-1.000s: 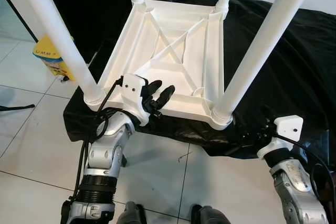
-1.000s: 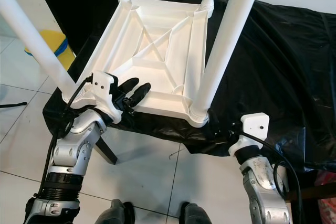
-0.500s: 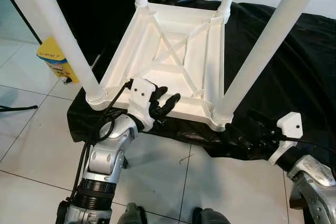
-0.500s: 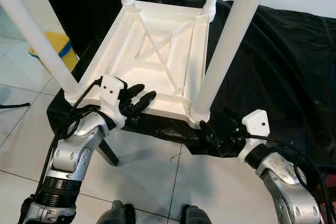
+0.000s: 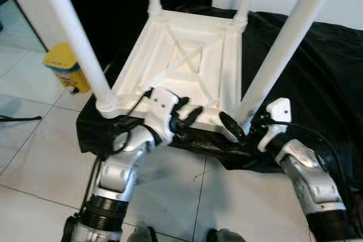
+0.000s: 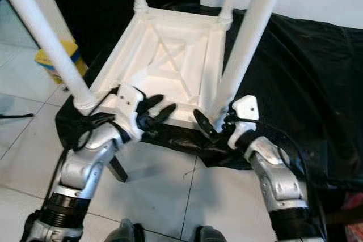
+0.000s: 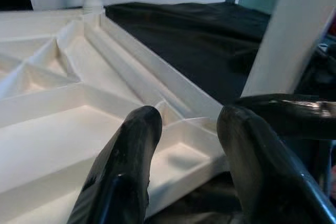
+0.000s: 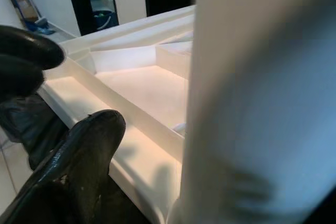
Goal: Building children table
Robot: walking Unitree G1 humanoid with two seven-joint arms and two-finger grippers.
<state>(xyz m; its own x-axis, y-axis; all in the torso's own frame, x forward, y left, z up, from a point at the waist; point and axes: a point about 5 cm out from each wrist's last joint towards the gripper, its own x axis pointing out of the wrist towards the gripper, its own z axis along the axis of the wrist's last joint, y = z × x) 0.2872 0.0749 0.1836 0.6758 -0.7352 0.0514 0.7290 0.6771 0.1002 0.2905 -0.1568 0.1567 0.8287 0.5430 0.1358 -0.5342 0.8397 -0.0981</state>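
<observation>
A white children's table (image 5: 187, 66) lies upside down on a black cloth (image 5: 317, 72), its legs pointing up. My left gripper (image 5: 190, 107) is open at the table's near rim, its two fingers (image 7: 131, 156) spread just over the rim's inner edge. At the base of the near right leg (image 5: 283, 43) sits my right gripper (image 5: 241, 126). It is open, with one black finger (image 8: 79, 156) reaching past the inner side of the leg base and not touching it. The leg (image 8: 262, 103) hides the other finger. The two grippers' fingertips lie close together along the near rim.
A yellow bin (image 5: 65, 66) stands on the tiled floor (image 5: 34, 157) to the left of the cloth. The near left leg (image 5: 74, 38) rises just left of my left arm. The cloth hangs over the low support's front edge. A white wall is behind.
My right arm has swung in from the lower right, up to the near right leg's base. The left gripper has stayed at the near rim. The view has shifted slightly.
</observation>
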